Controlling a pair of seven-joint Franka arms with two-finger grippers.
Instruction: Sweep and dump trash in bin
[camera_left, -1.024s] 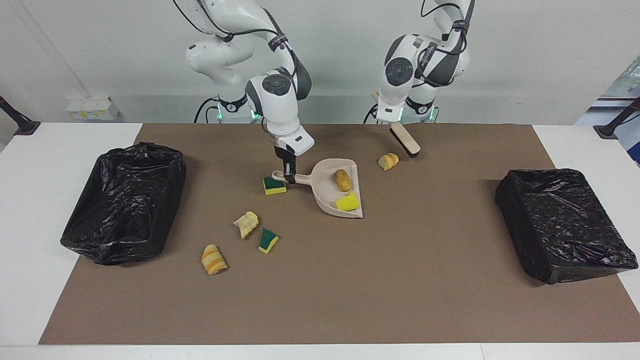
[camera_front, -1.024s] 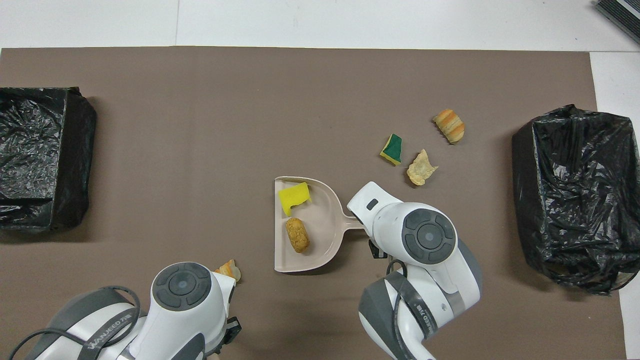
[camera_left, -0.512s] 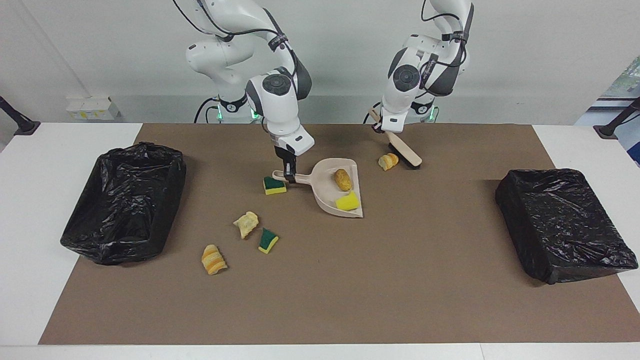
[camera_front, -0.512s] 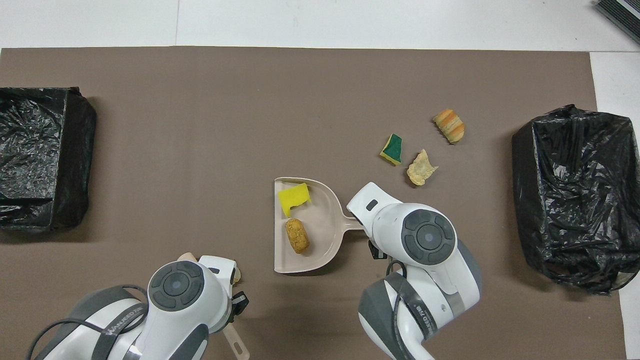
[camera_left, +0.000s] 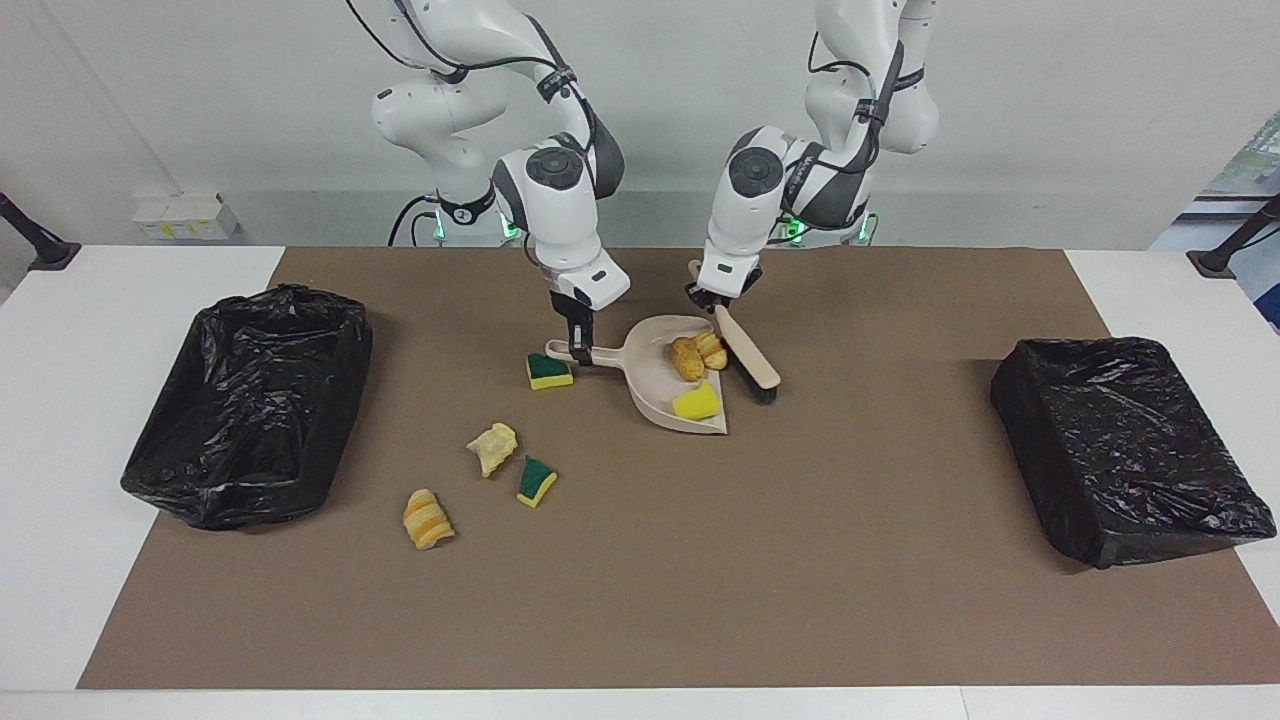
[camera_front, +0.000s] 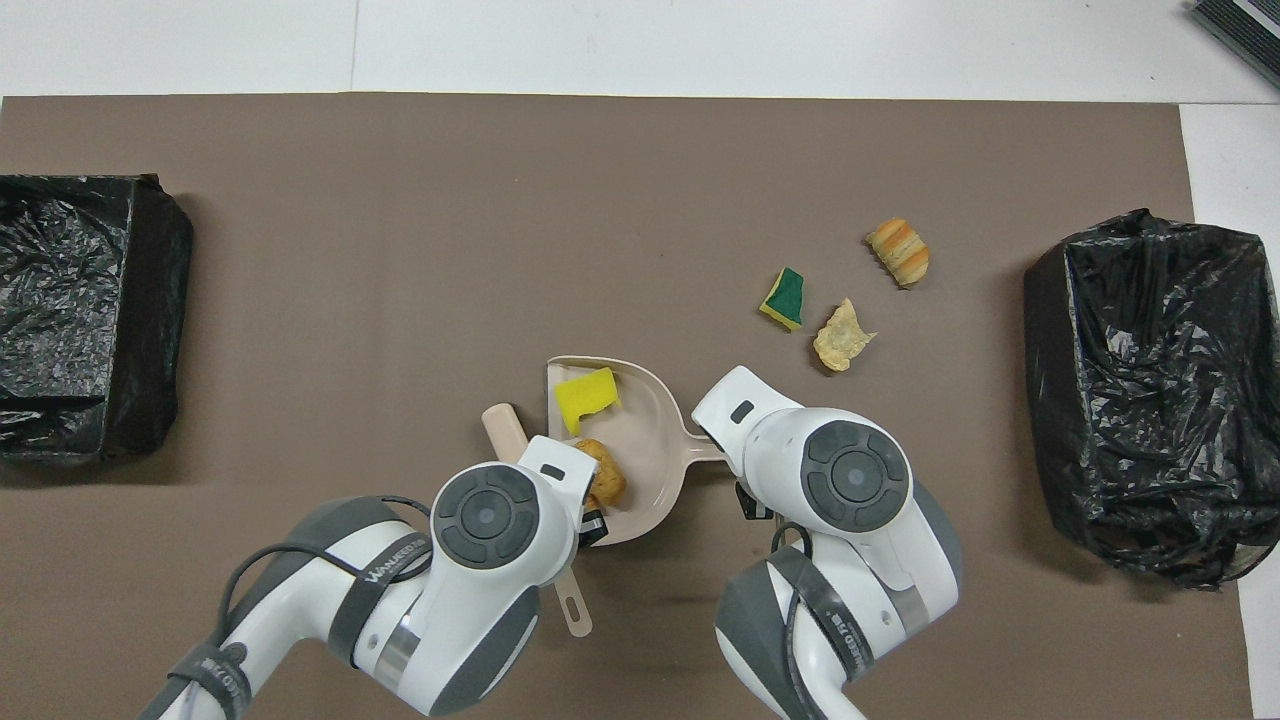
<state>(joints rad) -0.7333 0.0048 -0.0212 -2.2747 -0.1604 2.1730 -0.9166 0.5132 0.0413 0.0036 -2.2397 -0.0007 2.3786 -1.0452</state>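
1. Left claw (camera_left: 716, 300) pinched the brush (camera_left: 745, 350) by its handle, over the open mouth of the dustpan (camera_left: 652, 400); bristles down at the pan's lip.
2. Right claw (camera_left: 577, 352) pressed together on the dustpan's handle, holding the pan flat on the brown mat (camera_left: 800, 560).
3. Counted 3 scraps in the pan: a yellow sponge bit (camera_left: 695, 403), a golden bread roll (camera_left: 686, 359) and a striped pastry (camera_left: 712, 348) just beside the brush.
4. Counted 4 scraps loose on the mat: a green-topped sponge (camera_left: 549, 371) touching or just beside the pan's handle (too close to the claw to tell which), then a tan flake (camera_left: 493, 447), a second green-topped sponge (camera_left: 537, 481) and a striped croissant piece (camera_left: 427, 518), all farther from the robots, toward the right arm's end.
5. Saw 2 black-lined bins, 1 at the right arm's end (camera_left: 250, 400) and 1 at the left arm's end (camera_left: 1130, 450), both well apart from the pan.
6. Judged the scraps light and soft: sponge springy, pastry crumbly, apt to roll or skid under stiff bristles rather than resist.
7. Judged gripping them unneeded; better pushed from the side away from the pan, low and slow, with the pan's lip pressed to the mat.
8. Judged tipping a risk, the load sitting loose near the open lip.
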